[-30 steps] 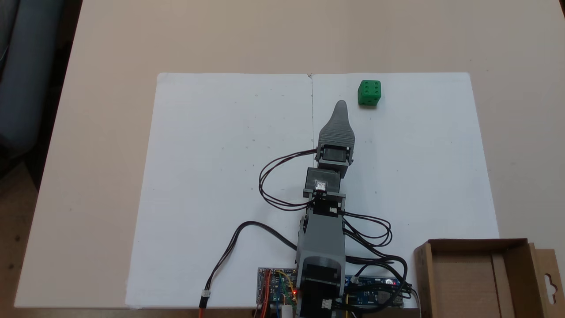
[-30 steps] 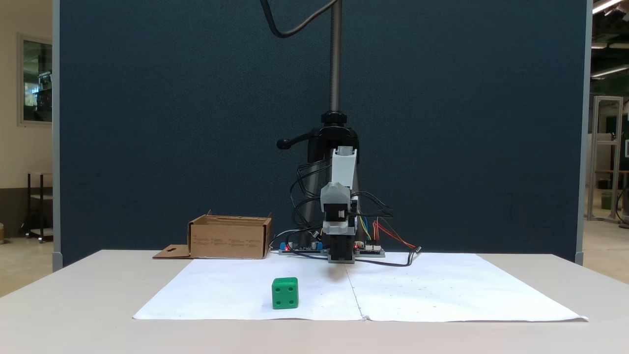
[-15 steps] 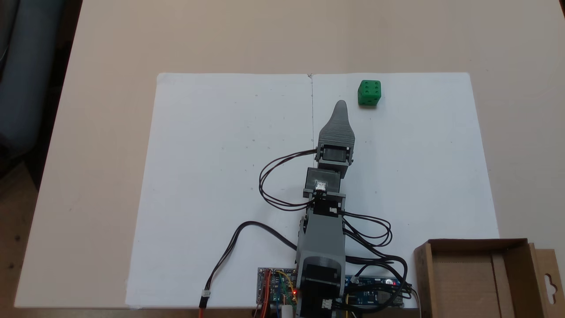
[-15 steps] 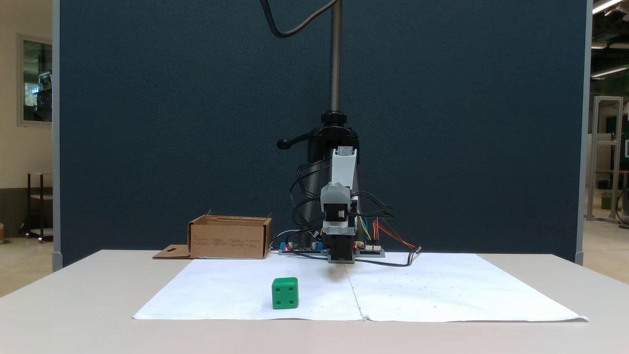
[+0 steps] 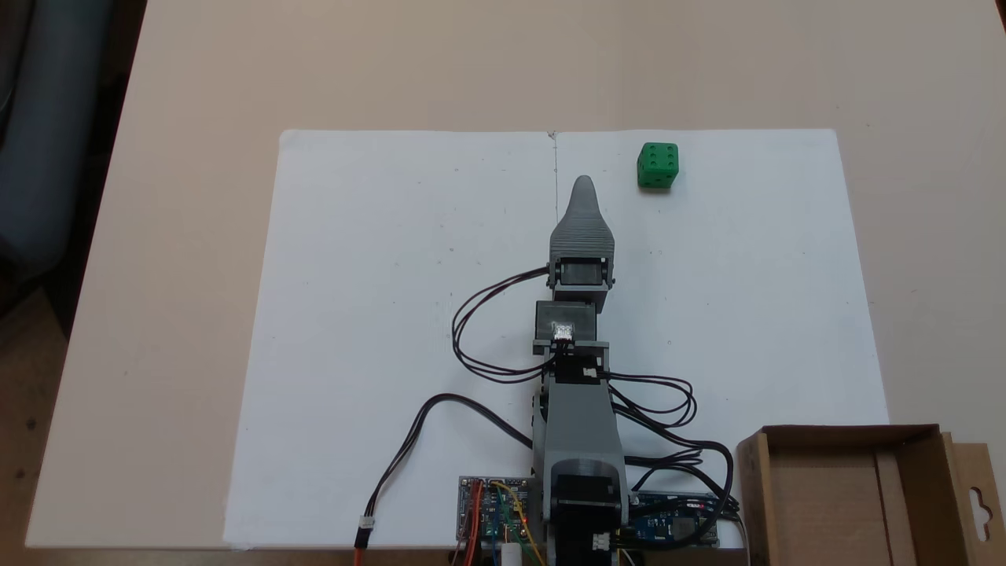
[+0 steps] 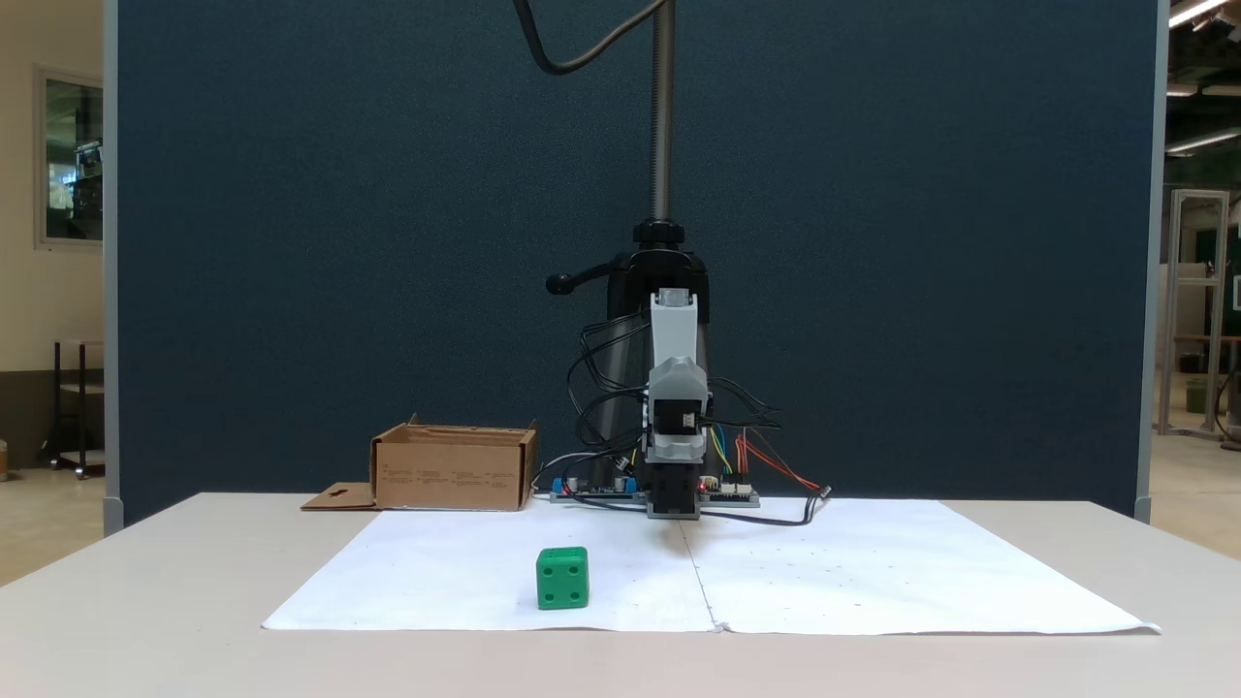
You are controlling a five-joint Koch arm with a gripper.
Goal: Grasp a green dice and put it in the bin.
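Nothing of the task looks done yet; the green dice (image 5: 659, 165) sits untouched on the white paper (image 5: 393, 314) near its far edge, at about one o'clock from the tool (image 5: 583, 185) in a fixed view, apart from it; the bin (image 5: 853, 440) stands beside the arm's base at about four o'clock, with nothing inside as far as can be seen; reaching, grasping, carrying and dropping all remain; the tool holds nothing, and its jaws overlap, so I cannot tell its opening.

No words or brands are reading clearly; the brown cardboard box (image 6: 454, 469) is carrying faint printed lines too small to read, and the small green plastic dice (image 6: 562, 578) is showing four pips.
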